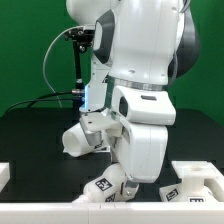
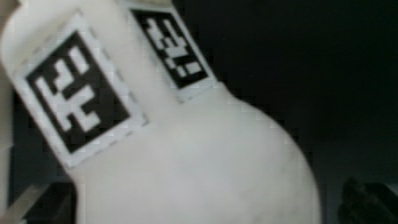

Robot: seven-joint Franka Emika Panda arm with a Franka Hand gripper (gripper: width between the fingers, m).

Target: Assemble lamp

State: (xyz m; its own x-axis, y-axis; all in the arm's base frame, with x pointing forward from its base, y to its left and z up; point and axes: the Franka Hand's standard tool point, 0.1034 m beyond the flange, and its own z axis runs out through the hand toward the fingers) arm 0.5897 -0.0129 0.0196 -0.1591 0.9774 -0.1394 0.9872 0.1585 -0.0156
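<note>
Wrist view shows tagged white lamp part (image 2: 199, 150) close before wide-spread, empty fingers (image 1: 96, 140).

Wrist view: a white lamp part (image 2: 205, 155) fills the frame, blurred and cut off by the edges; we cannot tell which part it is. Exterior view: the arm (image 1: 140, 100) hides the middle of the table (image 1: 30, 135). A tagged part (image 1: 105, 186) shows only partly beneath it. A white tagged piece (image 1: 192, 185) runs past the exterior view's right edge, markings too small to read.
</note>
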